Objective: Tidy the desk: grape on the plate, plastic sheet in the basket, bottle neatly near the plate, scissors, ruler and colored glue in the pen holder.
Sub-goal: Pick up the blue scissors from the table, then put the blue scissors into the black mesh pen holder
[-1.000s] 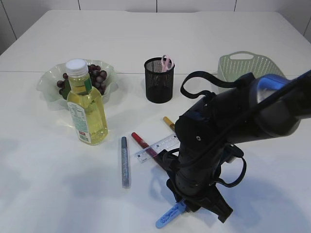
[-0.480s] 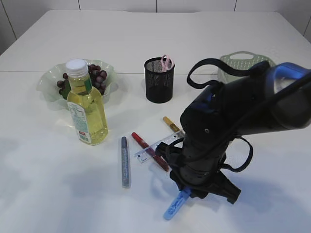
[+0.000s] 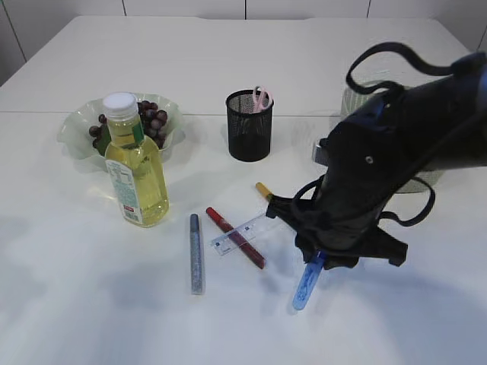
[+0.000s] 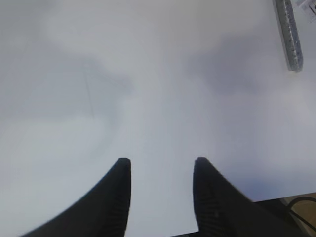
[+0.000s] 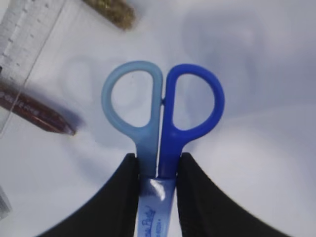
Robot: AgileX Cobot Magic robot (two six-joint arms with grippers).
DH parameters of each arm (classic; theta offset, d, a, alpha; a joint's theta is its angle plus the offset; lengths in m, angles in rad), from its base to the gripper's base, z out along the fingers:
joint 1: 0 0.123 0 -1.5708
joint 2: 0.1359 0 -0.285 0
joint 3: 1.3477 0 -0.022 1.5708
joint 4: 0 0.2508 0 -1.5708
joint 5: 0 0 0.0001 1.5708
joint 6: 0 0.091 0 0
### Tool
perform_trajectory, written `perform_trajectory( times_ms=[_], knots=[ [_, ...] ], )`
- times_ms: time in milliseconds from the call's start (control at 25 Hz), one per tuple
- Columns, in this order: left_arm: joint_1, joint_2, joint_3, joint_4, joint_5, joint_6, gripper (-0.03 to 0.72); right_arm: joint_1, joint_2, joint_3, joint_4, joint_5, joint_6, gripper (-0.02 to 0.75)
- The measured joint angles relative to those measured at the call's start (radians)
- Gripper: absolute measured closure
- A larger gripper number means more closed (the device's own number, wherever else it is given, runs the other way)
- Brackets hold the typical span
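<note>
My right gripper (image 3: pixel 316 260) is shut on blue scissors (image 5: pixel 163 103), which hang above the table with the blades (image 3: pixel 306 284) pointing down. Another pair, pink-handled scissors (image 3: pixel 261 97), stands in the black mesh pen holder (image 3: pixel 249 129). A clear ruler (image 3: pixel 247 230) lies across the red glue stick (image 3: pixel 234 236), with a silver glue stick (image 3: pixel 196 253) to its left and a gold one (image 3: pixel 264 190) behind. Grapes (image 3: pixel 152 118) sit on the glass plate (image 3: pixel 76 129), with the yellow bottle (image 3: pixel 137 171) upright in front. My left gripper (image 4: pixel 159 165) stands open over bare table. The plastic sheet is out of view.
The green basket (image 3: pixel 380 95) stands at the back right, mostly hidden behind my right arm. In the right wrist view the ruler (image 5: pixel 24 29), red glue (image 5: pixel 34 111) and gold glue (image 5: pixel 111 12) lie just left of the scissors.
My right arm has risen and swung back and right from the front edge, carrying the blue scissors up off the table. Nothing else moved.
</note>
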Motion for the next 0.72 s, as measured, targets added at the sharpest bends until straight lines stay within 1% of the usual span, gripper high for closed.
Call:
perform_trajectory(
  times_ms=[160,320,600,720],
  knots=[
    [0.0,0.0,0.0,0.0,0.0,0.0,0.379,-0.071,-0.029,-0.006,0.013,-0.013,-0.123,0.538],
    [0.0,0.0,0.0,0.0,0.0,0.0,0.379,-0.132,-0.031,-0.06,0.041,-0.014,-0.288,0.539],
    [0.0,0.0,0.0,0.0,0.0,0.0,0.38,-0.177,-0.031,-0.206,0.047,-0.027,-0.52,0.539],
    [0.0,0.0,0.0,0.0,0.0,0.0,0.379,-0.192,-0.031,-0.275,0.046,-0.063,-0.599,0.54]
  ],
)
